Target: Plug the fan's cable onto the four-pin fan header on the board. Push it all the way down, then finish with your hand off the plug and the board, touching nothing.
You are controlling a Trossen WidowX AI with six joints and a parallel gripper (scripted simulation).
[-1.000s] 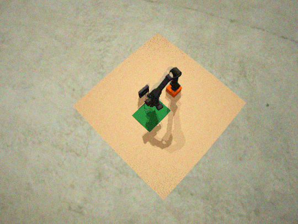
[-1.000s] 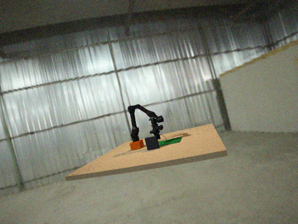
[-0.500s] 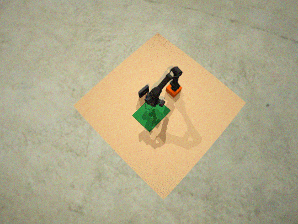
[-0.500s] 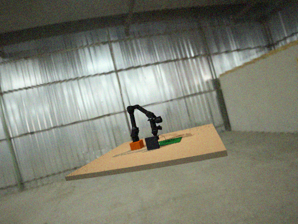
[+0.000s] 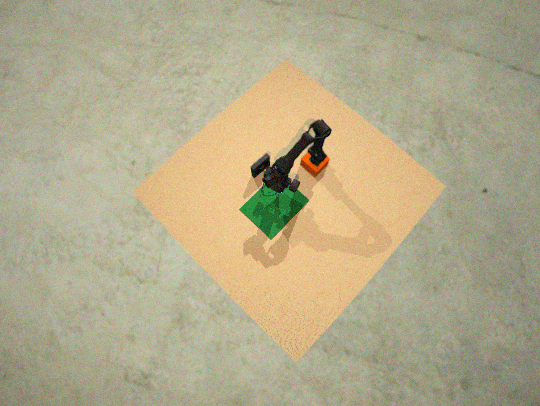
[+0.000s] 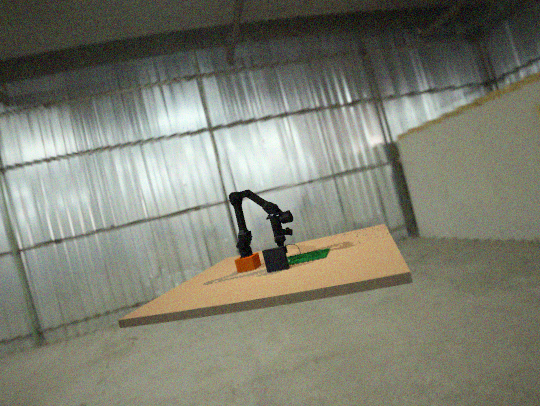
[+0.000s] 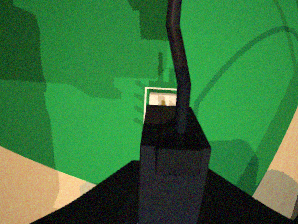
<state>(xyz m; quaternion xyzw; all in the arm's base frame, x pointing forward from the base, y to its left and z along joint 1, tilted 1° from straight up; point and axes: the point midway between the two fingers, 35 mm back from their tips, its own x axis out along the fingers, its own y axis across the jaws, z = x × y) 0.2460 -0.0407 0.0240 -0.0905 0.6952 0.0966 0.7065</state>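
My gripper (image 7: 165,172) (image 6: 282,244) is shut on the fan cable's black plug (image 7: 172,131), pointing down over the green board (image 5: 272,215) (image 6: 315,256) (image 7: 90,135). The black cable (image 7: 173,30) rises from the plug. The white four-pin fan header (image 7: 156,96) shows just beyond the plug in the wrist view, with a gold pin visible; the plug hides most of it. I cannot tell whether the plug touches the header. In the top view the arm hides the fingertips and plug. The black fan (image 5: 260,165) (image 6: 276,260) stands beside the board.
The arm's orange base (image 5: 315,164) (image 6: 247,262) stands on the wooden table top (image 5: 200,200) (image 6: 340,275). The fan stands close to the gripper side of the board. A thin loop of cable (image 6: 295,245) arches over the board, and shadows of arm and cable cross it.
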